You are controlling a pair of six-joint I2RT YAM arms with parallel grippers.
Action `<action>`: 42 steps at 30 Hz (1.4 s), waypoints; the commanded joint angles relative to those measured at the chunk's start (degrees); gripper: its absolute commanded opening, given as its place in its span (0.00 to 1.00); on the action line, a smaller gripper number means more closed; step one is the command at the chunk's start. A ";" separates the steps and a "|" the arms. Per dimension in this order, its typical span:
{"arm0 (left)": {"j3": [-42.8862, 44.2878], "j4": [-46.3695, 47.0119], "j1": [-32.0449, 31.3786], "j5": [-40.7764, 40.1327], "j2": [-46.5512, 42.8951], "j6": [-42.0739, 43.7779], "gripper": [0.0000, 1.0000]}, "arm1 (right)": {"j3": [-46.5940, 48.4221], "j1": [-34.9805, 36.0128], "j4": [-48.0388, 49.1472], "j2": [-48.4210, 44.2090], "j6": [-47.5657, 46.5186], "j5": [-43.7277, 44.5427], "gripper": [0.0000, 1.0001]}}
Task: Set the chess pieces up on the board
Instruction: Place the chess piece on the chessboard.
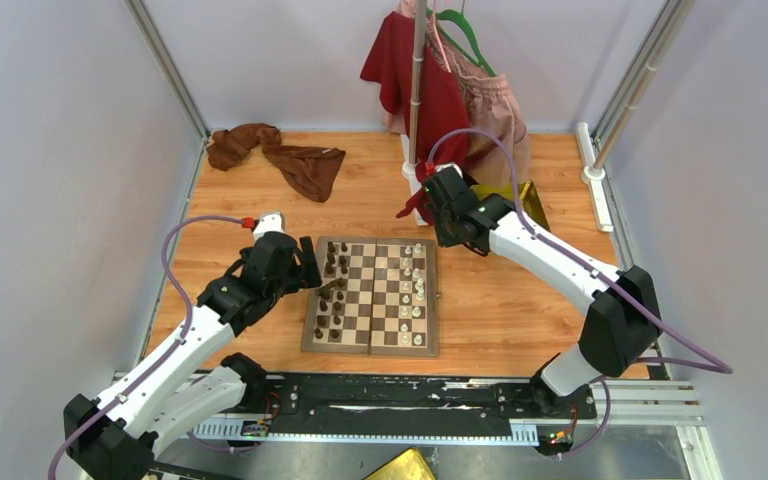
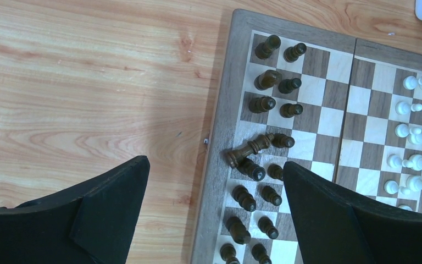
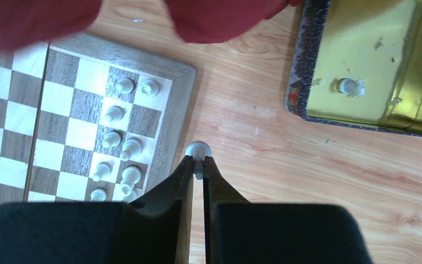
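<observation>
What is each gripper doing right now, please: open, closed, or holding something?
Left gripper: open, holding nothing.
Right gripper: closed on a white chess piece, just off the edge of the board.

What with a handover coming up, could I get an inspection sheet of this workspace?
Surface: wooden table.
Job's things: board in the middle; dark pieces on its left half, one toppled piece; white pieces on its right half; a loose white piece lies in the gold tin.
Clutter: brown cloth, far left.
Claws: left claw open, empty, above the dark side; right claw shut on a round-headed white piece beside the board.
Cables: purple cable on each arm.
Surroundings: clothes hanging on a pole.
</observation>
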 commanded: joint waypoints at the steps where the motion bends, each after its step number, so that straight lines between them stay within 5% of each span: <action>1: 0.96 -0.37 0.34 0.20 -0.82 0.41 1.00 | -0.63 3.23 -1.36 1.14 1.49 1.10 0.00; 42: 1.74 -0.72 0.39 -0.33 1.47 0.94 1.00 | -0.20 6.59 6.35 14.05 -1.32 -3.54 0.00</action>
